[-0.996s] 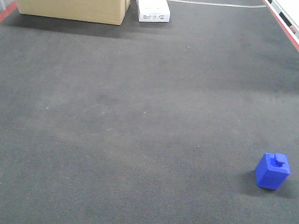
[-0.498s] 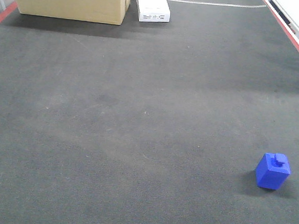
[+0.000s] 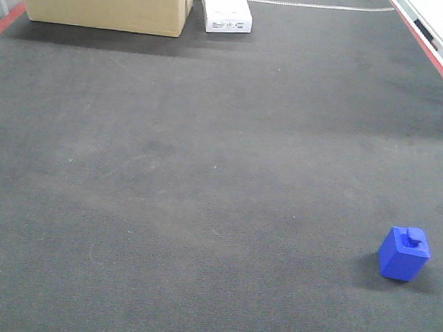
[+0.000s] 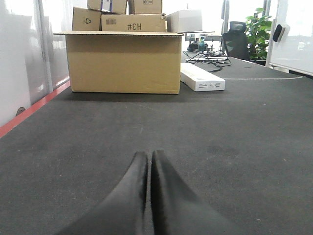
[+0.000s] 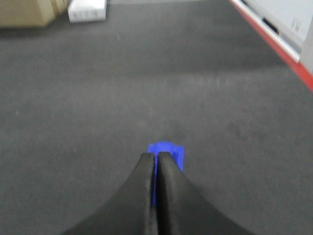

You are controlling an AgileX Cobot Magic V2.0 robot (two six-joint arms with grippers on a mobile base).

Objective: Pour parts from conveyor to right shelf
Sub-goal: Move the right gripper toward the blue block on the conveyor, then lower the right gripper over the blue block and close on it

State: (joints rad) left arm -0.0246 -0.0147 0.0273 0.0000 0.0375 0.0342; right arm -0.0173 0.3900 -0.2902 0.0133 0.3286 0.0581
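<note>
as it stands upright, knob uppermost, small bright blue plastic block [image 3: 404,255] sits on dark grey ribbed conveyor belt [image 3: 206,172]; brown cardboard carton [image 4: 132,23] marked "#h3"; left gripper [image 4: 149,157], right gripper [image 5: 156,157]: each pressed together.

Bright blue part [image 3: 404,255], ribbed dark grey conveyor [image 3: 206,172], red edge strips [image 3: 5,24].

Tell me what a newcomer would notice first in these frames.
The lone bright blue block stands out, sitting near the right front of the wide dark conveyor belt. At the far end sit a big cardboard box and a flat white box. The right gripper, jaws closed, points at the block.
</note>
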